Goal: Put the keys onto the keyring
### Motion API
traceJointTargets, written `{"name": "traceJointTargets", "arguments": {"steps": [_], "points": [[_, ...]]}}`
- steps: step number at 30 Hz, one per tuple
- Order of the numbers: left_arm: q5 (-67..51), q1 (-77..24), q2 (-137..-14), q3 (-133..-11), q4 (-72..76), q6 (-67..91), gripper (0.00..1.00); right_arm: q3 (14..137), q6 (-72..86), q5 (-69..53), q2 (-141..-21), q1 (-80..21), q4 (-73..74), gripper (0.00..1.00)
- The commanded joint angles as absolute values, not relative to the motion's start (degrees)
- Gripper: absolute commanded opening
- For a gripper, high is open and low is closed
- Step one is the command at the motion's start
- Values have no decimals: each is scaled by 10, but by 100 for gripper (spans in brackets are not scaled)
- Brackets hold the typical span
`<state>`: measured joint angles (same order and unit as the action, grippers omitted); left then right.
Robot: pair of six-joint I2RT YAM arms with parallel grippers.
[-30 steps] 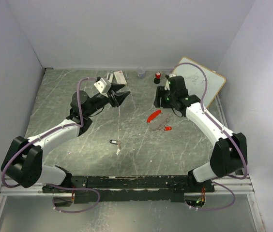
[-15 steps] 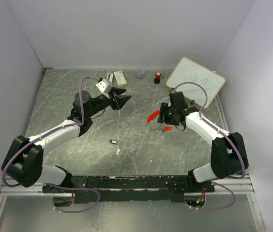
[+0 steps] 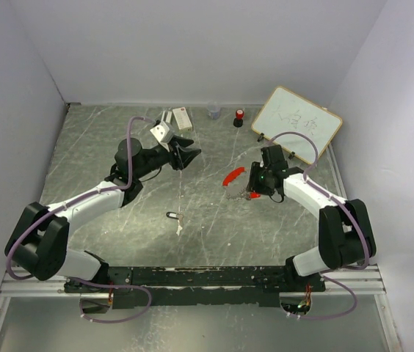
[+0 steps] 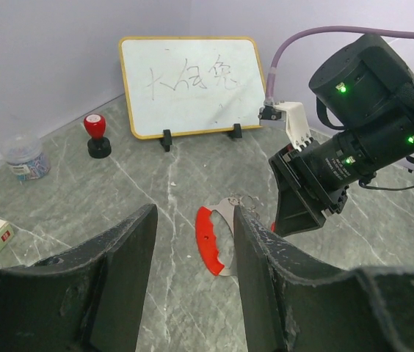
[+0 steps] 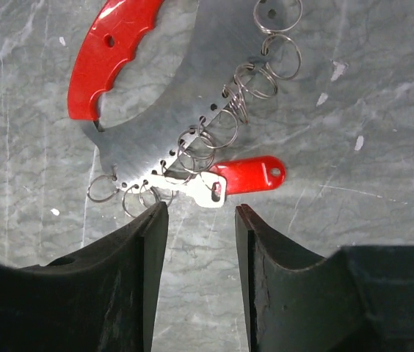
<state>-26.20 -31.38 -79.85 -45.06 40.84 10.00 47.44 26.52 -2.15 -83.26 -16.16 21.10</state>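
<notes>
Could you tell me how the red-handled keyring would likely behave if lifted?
The red-handled flat silver metal keyring looks rigid, so it would probably lift as one stiff piece. Its small wire rings hang loosely through holes and would likely dangle and swing. Lying flat, its thin edge may resist pinching.

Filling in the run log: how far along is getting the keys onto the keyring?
Nothing looks done yet. The black key lies on the table, apart from the keyring. In hand: the right gripper sits low over the red key, jaws open at its blade, not gripping. That key lies across the small rings; threaded or not, I cannot tell. The left gripper hovers open and empty. Left: both keys.
</notes>
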Motion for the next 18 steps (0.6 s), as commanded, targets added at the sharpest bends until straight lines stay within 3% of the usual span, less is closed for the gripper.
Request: {"name": "traceJointTargets", "arguments": {"steps": [1,18], "points": [[-271,-321,-802,-455,412,104,56,471,251,-27,-843,-148,187,41],[-261,-323,-806,-456,401,97,56,464,235,-51,-887,-138,155,36]]}}
